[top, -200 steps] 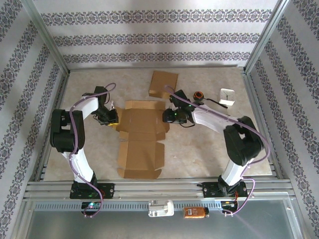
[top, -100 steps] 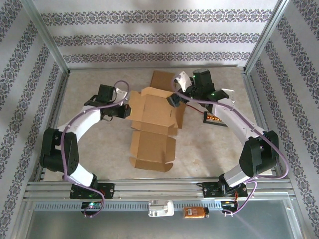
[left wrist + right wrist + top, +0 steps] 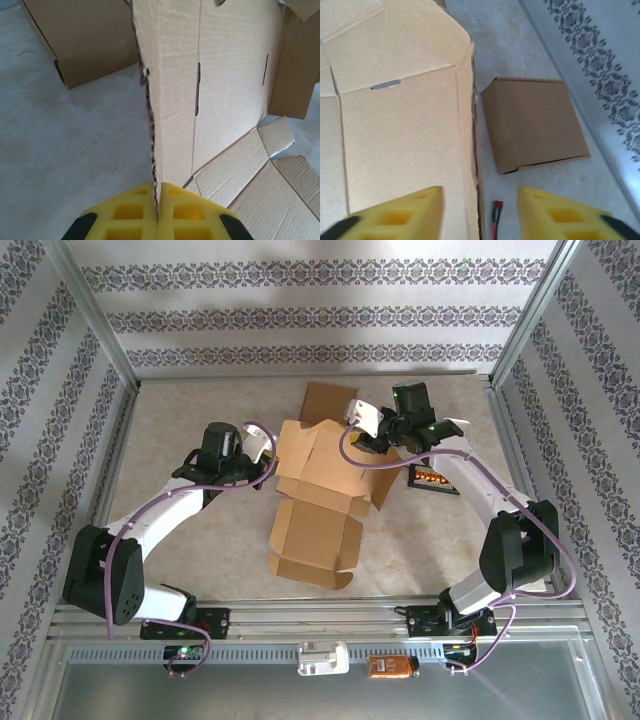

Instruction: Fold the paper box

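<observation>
Paper box, half-erected at the centre of the worktop; its near panels lie flat. The left gripper is clamped tight on the ragged edge of the left side wall, holding it upright as an anchor. The right gripper stands partly open astride the right wall's edge, gripping nothing, apparently placed to pinch it. A finished box lies near the far edge.

Table bears paper box (half-raised), folded box.
</observation>
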